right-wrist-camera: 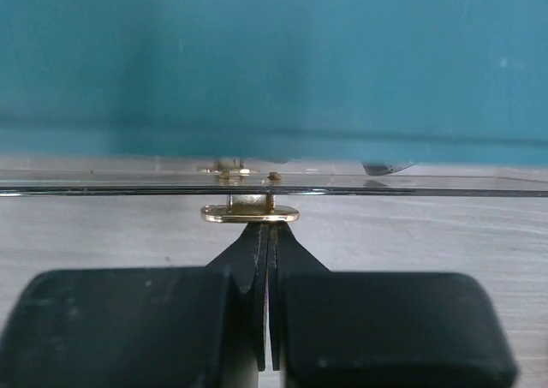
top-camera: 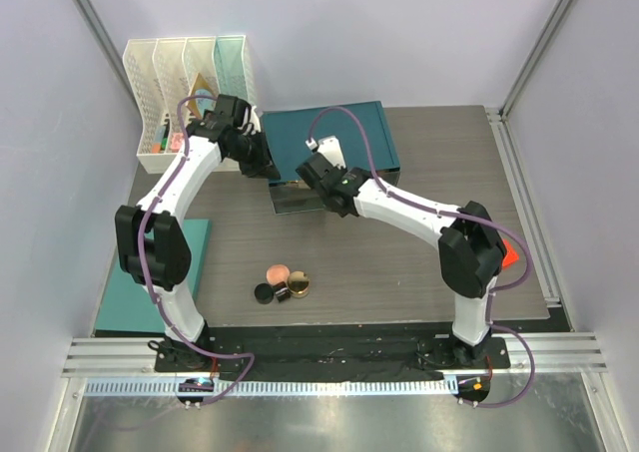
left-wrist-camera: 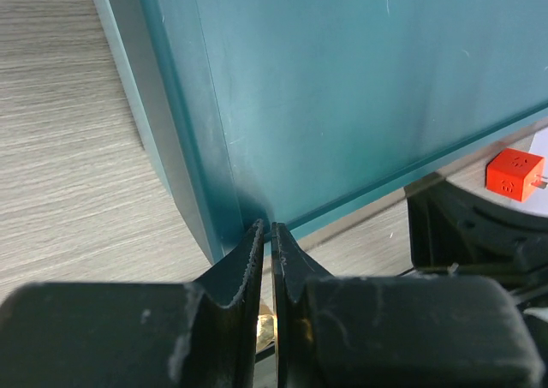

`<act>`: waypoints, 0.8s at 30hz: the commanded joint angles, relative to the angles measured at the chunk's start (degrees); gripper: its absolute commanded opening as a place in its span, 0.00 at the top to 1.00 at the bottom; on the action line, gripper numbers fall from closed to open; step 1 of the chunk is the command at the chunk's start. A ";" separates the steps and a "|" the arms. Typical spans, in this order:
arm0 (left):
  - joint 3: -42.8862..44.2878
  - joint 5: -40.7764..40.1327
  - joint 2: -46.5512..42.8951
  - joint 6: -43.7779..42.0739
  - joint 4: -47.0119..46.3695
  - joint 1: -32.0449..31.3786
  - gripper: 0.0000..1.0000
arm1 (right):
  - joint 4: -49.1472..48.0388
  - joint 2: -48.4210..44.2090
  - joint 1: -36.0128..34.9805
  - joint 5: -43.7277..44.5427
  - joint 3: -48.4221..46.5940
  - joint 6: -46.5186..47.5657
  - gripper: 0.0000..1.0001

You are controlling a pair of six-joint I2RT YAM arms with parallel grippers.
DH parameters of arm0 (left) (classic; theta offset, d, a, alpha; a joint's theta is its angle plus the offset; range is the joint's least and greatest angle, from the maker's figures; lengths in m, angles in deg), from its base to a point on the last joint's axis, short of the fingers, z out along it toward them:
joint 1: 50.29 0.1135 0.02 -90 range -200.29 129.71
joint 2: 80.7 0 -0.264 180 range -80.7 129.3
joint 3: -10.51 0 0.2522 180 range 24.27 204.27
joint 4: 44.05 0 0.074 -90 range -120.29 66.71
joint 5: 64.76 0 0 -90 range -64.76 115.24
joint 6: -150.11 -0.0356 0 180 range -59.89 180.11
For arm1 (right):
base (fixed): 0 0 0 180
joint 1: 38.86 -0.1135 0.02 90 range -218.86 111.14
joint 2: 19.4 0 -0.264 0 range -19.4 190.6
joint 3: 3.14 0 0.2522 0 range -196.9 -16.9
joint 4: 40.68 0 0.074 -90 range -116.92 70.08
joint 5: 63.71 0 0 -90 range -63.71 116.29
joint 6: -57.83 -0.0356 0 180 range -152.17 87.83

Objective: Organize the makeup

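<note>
Entry: makeup sorting, barely begun. Round pink blush compact (top-camera: 277,272), small black jar (top-camera: 264,292) and gold-rimmed compact (top-camera: 298,288) lie loose together on the grey wood-grain table (top-camera: 419,272).

My right gripper (right-wrist-camera: 267,230), fingers together, seems to touch the clear acrylic case's (right-wrist-camera: 428,187) small gold pull handle (right-wrist-camera: 250,214). My left gripper (left-wrist-camera: 267,227), fingers almost touching, sits at the corner of the teal box (left-wrist-camera: 360,88).

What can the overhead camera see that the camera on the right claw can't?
Only the overhead camera shows the white file racks and three small round cosmetics on the table: a pink blush compact, a black jar and a gold-rimmed compact. The claw's camera shows up close the small gold handle that the right claw touches. Both show the teal box and the clear panel in front of it.
</note>
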 commanded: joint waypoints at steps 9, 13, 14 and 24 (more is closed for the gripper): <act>-2.47 -9.90 2.28 -4.72 10.49 0.31 0.89 | -7.18 2.76 0.66 -1.66 -8.87 -0.62 0.99; -1.33 -10.08 1.75 -4.63 10.67 0.31 0.87 | -7.10 -1.19 0.83 -4.21 -4.58 -2.03 0.98; -0.72 -10.60 1.66 -4.63 10.67 0.31 0.87 | -7.18 -3.64 0.83 -5.52 -3.52 -2.47 0.97; 4.47 -11.57 3.50 -4.37 11.72 0.14 0.84 | -9.11 -18.85 7.50 -21.85 14.84 -21.61 0.37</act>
